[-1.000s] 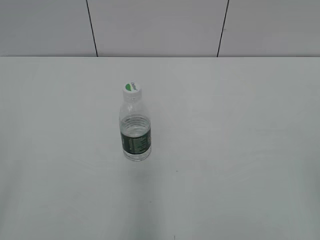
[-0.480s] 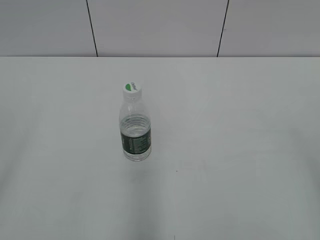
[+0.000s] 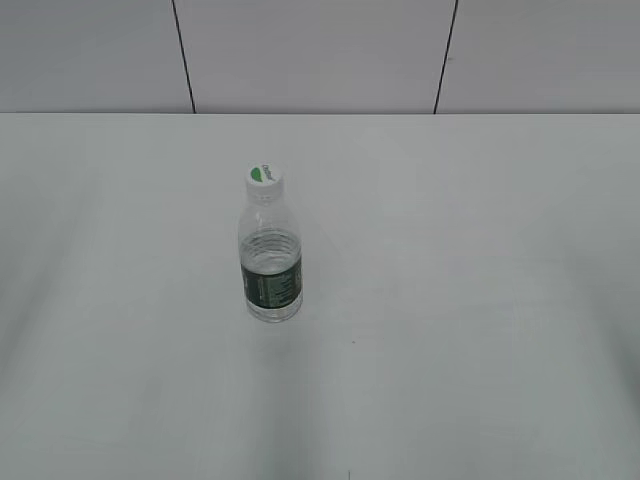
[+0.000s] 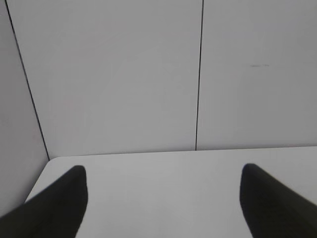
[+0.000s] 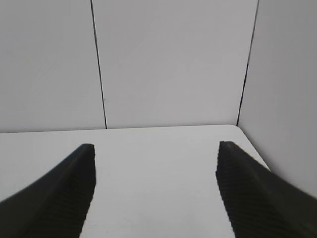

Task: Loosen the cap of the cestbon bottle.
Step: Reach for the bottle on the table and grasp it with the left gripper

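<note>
One plain white worktop under grey panelled walls; clear ribbed green-labelled bottle, white cap lettering unreadable; both jaws wide

Exterior cam: chest height, slants down over desk toward panelled wall. Both wrist cams: well above desk, level, facing same wall past own claw tips. Shared: desk far edge, wall seams.
</note>
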Motion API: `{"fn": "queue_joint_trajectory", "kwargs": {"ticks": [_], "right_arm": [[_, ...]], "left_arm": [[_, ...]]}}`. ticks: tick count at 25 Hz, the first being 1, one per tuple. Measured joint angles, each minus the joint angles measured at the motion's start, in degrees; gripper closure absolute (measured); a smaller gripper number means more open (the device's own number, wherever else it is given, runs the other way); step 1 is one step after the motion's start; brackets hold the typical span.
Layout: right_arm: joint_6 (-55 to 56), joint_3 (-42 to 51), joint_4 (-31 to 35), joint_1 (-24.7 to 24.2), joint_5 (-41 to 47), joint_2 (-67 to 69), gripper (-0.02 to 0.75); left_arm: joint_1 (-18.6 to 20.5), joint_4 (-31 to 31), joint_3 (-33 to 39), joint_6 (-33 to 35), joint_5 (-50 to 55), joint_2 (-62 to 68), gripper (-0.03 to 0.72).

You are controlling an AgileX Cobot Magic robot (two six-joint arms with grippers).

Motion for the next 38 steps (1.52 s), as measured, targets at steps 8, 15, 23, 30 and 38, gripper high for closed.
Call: {"fn": "queue_joint_trajectory", "kwargs": {"ticks": [8,15,23,30,38], "right_arm": [[0.0,0.1,-0.7,0.0,-12.8,15.6,0.154],[0.1,0.1,-0.7,0.0,-21.6,28.3,0.154],[2.3,0.1,-0.6,0.0,-24.2,33.3,0.154],[2.5,0.1,-0.6,0.0,-24.3,33.4,0.154],[2.5,0.1,-0.6,0.0,-24.4,33.4,0.154]], "left_arm": [[0.0,-0.5,0.1,0.0,-8.7,14.2,0.127],[0.0,-0.5,0.2,0.0,-14.4,24.2,0.137],[-0.1,-0.3,0.2,0.0,-23.7,33.9,0.140],[-1.1,0.7,0.2,-3.8,-30.2,44.8,0.144],[-7.8,12.5,0.2,-5.6,-39.2,56.7,0.165]]}}
